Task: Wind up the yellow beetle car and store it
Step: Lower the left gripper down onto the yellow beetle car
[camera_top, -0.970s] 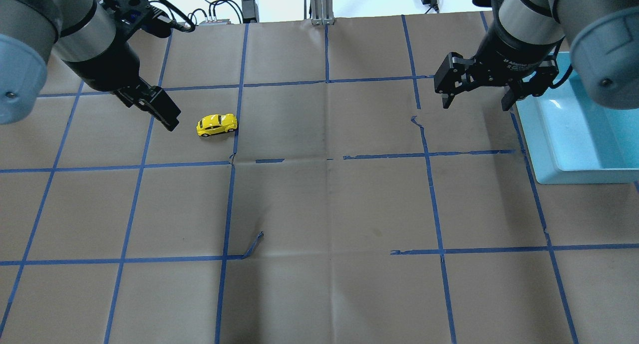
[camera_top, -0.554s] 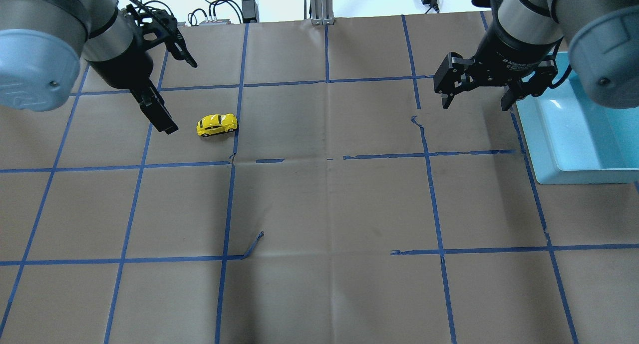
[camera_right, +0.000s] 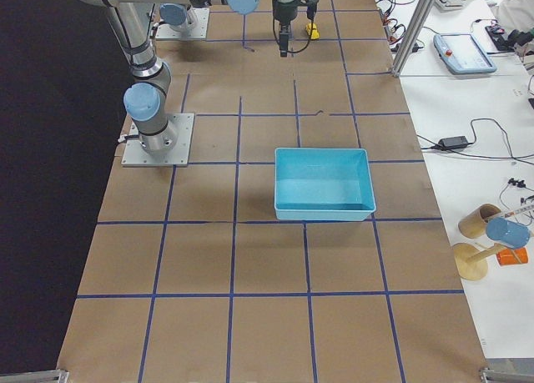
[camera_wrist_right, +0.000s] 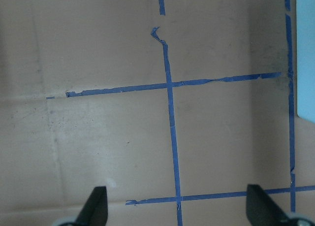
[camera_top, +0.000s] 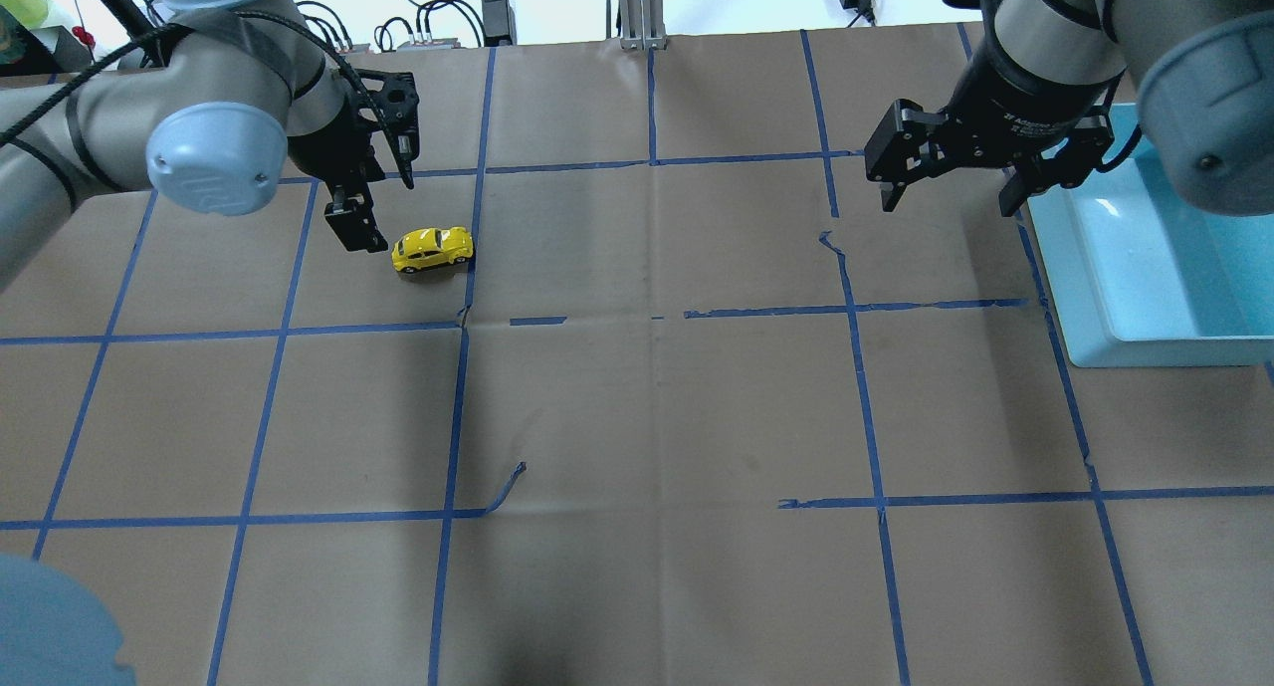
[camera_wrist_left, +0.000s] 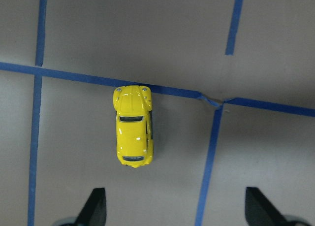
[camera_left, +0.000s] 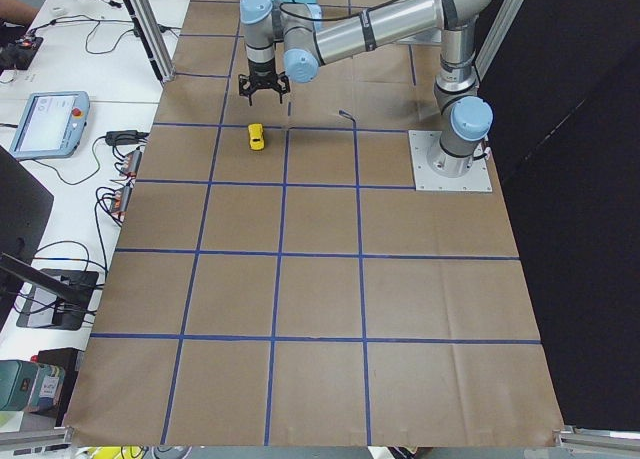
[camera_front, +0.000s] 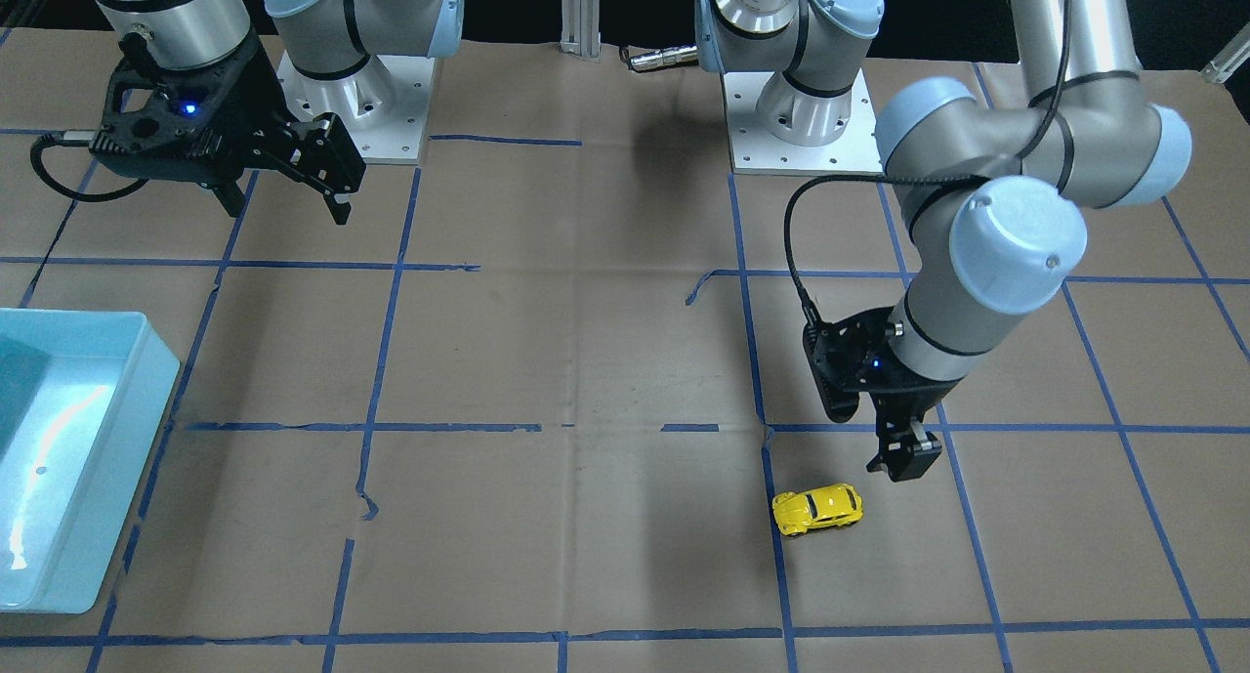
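Note:
The yellow beetle car [camera_top: 432, 249] stands on its wheels on the brown paper, next to a blue tape line. It also shows in the front view [camera_front: 818, 509] and in the left wrist view [camera_wrist_left: 133, 132]. My left gripper [camera_top: 383, 203] is open and empty. It hovers well above and to the left of the car, not touching it. In the left wrist view [camera_wrist_left: 177, 209] the car lies ahead of its two fingertips, nearer the left one. My right gripper [camera_top: 948, 206] is open and empty, far from the car, beside the tray.
A light blue tray [camera_top: 1155, 268] stands at the top view's right edge, also in the front view [camera_front: 98, 478] and the right side view [camera_right: 324, 212]. Blue tape lines divide the brown paper into squares. Cables and boxes lie beyond the far edge.
My left arm has swung round and its gripper has turned and moved right, closer to the car. The car and my right gripper have not moved.

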Robot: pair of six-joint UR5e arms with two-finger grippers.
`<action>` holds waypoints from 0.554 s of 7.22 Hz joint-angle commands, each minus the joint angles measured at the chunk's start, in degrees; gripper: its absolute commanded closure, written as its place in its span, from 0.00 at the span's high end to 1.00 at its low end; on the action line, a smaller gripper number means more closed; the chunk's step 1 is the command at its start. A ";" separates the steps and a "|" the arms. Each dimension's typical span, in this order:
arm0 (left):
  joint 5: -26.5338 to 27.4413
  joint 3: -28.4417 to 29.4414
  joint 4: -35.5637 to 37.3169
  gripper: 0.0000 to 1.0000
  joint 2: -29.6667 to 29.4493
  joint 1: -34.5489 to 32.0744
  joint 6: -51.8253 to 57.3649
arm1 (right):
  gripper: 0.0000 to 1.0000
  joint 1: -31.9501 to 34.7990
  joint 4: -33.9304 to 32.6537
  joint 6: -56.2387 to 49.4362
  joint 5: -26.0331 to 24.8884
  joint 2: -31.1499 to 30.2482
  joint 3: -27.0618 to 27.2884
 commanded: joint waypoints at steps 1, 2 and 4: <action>-0.07 1.57 4.95 0.97 -6.86 0.04 2.37 | 1.00 0.00 -0.04 -0.10 0.01 0.45 -0.46; -0.07 1.40 6.70 0.97 -8.36 0.13 2.46 | 1.00 -0.09 -0.04 -0.27 0.01 0.54 -0.55; -0.16 1.49 8.57 0.97 -10.92 0.13 1.93 | 1.00 -0.09 -0.04 -0.45 -0.07 0.46 -0.47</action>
